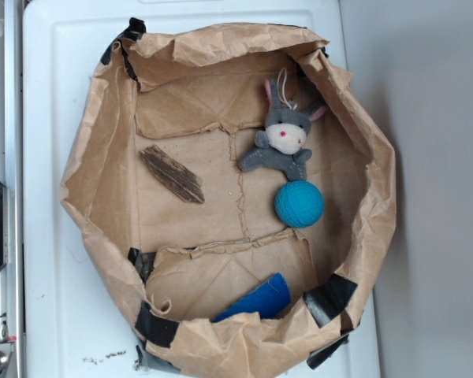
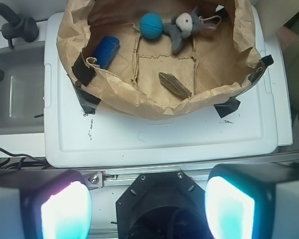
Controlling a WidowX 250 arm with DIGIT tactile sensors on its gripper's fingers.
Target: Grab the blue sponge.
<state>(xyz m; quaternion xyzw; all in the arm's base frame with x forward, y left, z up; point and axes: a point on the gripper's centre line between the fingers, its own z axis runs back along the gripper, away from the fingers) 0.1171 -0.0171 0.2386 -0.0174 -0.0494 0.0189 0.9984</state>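
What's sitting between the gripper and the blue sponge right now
In the wrist view, bare white tabletop and the paper bag's near wall separate the open gripper from the blue sponge.

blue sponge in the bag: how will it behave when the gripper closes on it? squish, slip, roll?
The blue sponge looks matte and soft, so it will probably compress and grip well rather than slip. Its oblong slab shape should not roll, unlike the teal ball. It lies against the crumpled paper bag wall, so the paper may snag or shift. The gripper is open and far off.

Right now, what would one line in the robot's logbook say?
phase: pre-reach | gripper: open, empty, outside the crumpled brown paper bin | target: royal-blue soft oblong sponge, untouched on bin floor
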